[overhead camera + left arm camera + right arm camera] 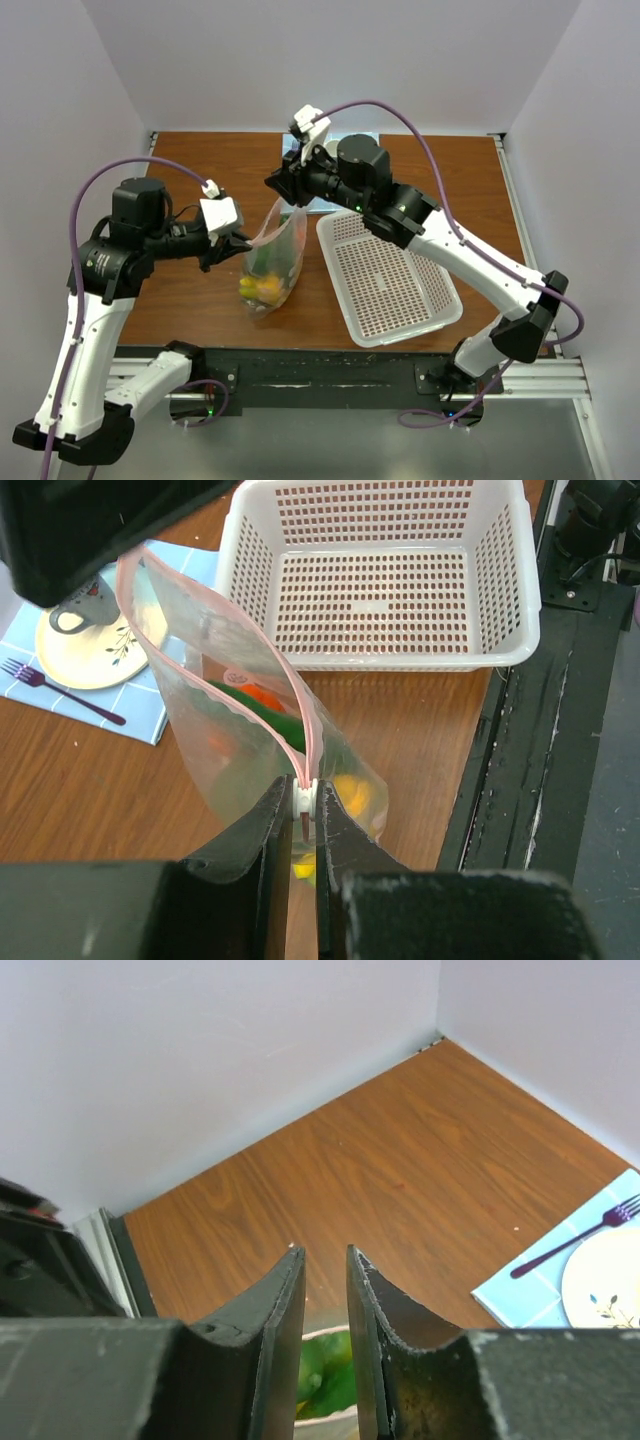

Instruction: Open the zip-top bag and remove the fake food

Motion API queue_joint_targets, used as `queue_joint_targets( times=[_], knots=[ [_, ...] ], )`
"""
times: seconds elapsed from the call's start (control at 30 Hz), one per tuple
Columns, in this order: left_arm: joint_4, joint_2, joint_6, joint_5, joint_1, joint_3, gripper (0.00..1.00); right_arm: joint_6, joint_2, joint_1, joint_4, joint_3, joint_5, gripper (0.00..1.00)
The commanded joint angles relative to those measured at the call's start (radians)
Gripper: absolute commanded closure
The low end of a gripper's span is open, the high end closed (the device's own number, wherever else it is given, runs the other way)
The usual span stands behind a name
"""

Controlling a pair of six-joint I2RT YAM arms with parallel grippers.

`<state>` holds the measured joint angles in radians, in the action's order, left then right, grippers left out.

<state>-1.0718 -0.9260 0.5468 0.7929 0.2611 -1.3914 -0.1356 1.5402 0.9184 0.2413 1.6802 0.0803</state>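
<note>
The zip-top bag (277, 245) hangs from my left gripper above the table. My left gripper (238, 246) is shut on the bag's white zip slider (303, 798), and the pink zip strip (270, 670) splits open above it. My right gripper (278, 186) is part open at the bag's upper corner; its dark body shows in the left wrist view (90, 530). The fake food (262, 288) lies in the bag's bottom: yellow, orange and green pieces (262, 702). In the right wrist view, green food (325, 1380) shows in the narrow gap between the jaws (323, 1252).
A white perforated basket (440, 300) lies right of the bag, also in the left wrist view (530, 600). A plate (110, 660), a cup (85, 605) and a purple fork (60, 690) sit on a blue napkin (150, 720) behind the bag. White walls enclose the table.
</note>
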Motion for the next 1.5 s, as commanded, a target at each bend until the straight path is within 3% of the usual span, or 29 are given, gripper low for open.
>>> queue_joint_targets(
  times=[0.0,0.27,0.43,0.67,0.83,1.07,1.17,1.47],
  knots=[
    [0.001,0.021,0.031,0.016,-0.006,0.014,1.0,0.031,0.029,0.004,0.084,0.001,0.032,0.73],
    [0.0,0.023,0.039,0.022,-0.006,0.022,1.0,0.027,-0.04,0.005,0.069,-0.129,0.007,0.61],
    [0.0,0.021,0.036,0.028,-0.006,0.023,1.0,0.005,-0.08,0.005,0.053,-0.189,-0.017,0.44],
    [-0.004,0.021,0.033,0.043,-0.006,0.031,1.0,0.005,-0.167,0.005,0.003,-0.217,-0.079,0.39],
    [0.0,0.018,0.031,0.043,-0.006,0.028,1.0,-0.025,-0.201,0.005,0.044,-0.182,-0.018,0.48],
    [0.012,0.009,0.015,0.049,-0.006,0.02,1.0,-0.084,-0.216,0.042,0.066,-0.232,0.036,0.79],
    [0.016,0.0,0.01,0.049,-0.006,0.006,1.0,-0.108,-0.209,0.059,0.067,-0.243,0.058,0.87],
    [0.015,-0.014,0.002,0.039,-0.006,-0.032,1.0,-0.162,-0.19,0.082,0.089,-0.232,0.088,1.0]
  ],
)
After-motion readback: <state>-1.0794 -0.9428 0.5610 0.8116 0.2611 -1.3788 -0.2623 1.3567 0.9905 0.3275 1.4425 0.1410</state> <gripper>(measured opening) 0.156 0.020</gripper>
